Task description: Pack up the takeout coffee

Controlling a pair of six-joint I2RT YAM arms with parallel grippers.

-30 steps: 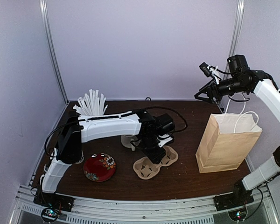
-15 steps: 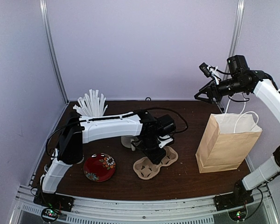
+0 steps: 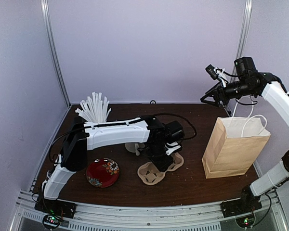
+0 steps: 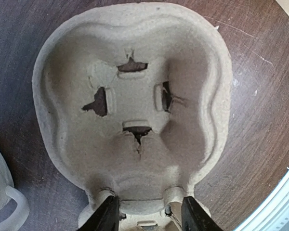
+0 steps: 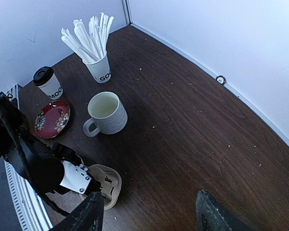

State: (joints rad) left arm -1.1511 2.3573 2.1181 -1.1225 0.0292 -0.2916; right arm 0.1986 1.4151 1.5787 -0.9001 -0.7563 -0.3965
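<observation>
The takeout coffee (image 5: 49,84), a white paper cup with black lettering and a black lid (image 5: 42,74), stands at the table's left edge in the right wrist view; in the top view the left arm hides it. My left gripper (image 3: 161,161) is low over the brown moulded cup carrier (image 3: 151,175), whose sockets are empty (image 4: 135,110). Its jaws are partly closed and stand on both sides of the carrier's middle bridge. My right gripper (image 3: 204,99) hangs open and empty, high above the brown paper bag (image 3: 233,147); it also shows in its wrist view (image 5: 149,216).
A white ceramic mug (image 5: 106,113) stands just behind the carrier. A paper cup of white straws (image 3: 94,108) is at the back left. A red flowered dish (image 3: 102,172) lies left of the carrier. The bag stands open at the right.
My left gripper has barely moved and is still at the carrier's middle. The carrier has stayed in place. The right arm has not moved.
</observation>
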